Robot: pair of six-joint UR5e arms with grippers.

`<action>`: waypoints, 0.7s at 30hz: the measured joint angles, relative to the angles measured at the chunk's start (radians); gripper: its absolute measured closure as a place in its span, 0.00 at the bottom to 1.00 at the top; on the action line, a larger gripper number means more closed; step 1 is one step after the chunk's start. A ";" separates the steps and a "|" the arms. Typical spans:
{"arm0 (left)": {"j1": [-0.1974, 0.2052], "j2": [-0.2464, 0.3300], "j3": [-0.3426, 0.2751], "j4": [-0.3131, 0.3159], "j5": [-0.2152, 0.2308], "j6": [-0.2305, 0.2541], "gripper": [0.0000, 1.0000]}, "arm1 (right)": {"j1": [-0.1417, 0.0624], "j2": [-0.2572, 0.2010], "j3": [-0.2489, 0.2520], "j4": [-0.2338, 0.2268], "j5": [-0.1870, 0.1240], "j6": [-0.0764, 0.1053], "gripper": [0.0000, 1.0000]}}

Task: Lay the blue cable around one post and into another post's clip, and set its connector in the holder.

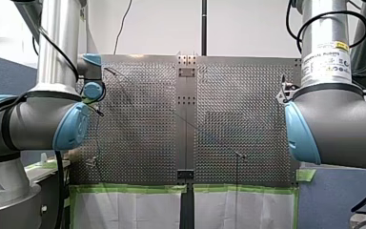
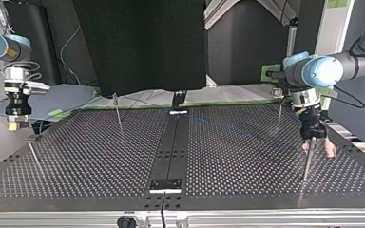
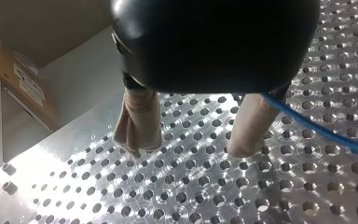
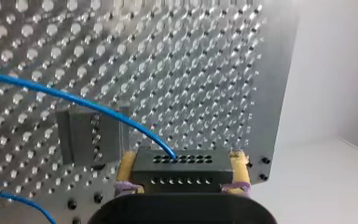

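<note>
In the right wrist view my right gripper (image 4: 182, 179) is shut on a black connector block (image 4: 182, 169) with rows of holes, gripped between yellow pads. The blue cable (image 4: 74, 100) leaves the block's top and arcs away over the perforated board. A grey holder (image 4: 91, 137) stands on the board just ahead of the block and to one side. In the left wrist view my left gripper (image 3: 191, 144) is open above the board, with nothing between its beige fingers (image 3: 137, 123). The blue cable (image 3: 317, 128) runs past the outside of one finger. My left gripper (image 2: 313, 137) hangs beside a thin post (image 2: 307, 161).
More thin posts stand on the board: one (image 2: 117, 110) at the back, one (image 2: 33, 156) near my right gripper (image 2: 14, 124), one (image 2: 279, 114) at the far right. A dark strip (image 2: 171, 152) runs down the board's middle. Green tape (image 1: 133, 189) edges the board.
</note>
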 joint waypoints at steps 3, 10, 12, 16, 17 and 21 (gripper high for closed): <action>0.000 0.000 0.000 0.000 0.001 0.000 0.00 | 0.000 0.001 0.000 -0.005 -0.007 0.014 1.00; 0.000 0.000 0.000 0.000 0.001 0.000 0.00 | 0.001 0.011 0.000 -0.003 -0.001 0.055 1.00; 0.000 0.000 0.000 0.000 0.002 0.000 0.00 | 0.001 0.015 0.000 0.002 0.010 0.072 1.00; 0.000 0.000 0.000 0.000 0.002 0.000 0.00 | 0.001 0.018 0.000 0.028 0.038 0.103 1.00; 0.000 0.000 0.000 0.000 0.002 0.000 0.00 | 0.001 0.018 0.000 0.038 0.045 0.109 1.00; 0.000 0.000 0.000 0.000 0.003 0.000 0.00 | 0.001 0.018 -0.002 0.074 0.053 0.112 1.00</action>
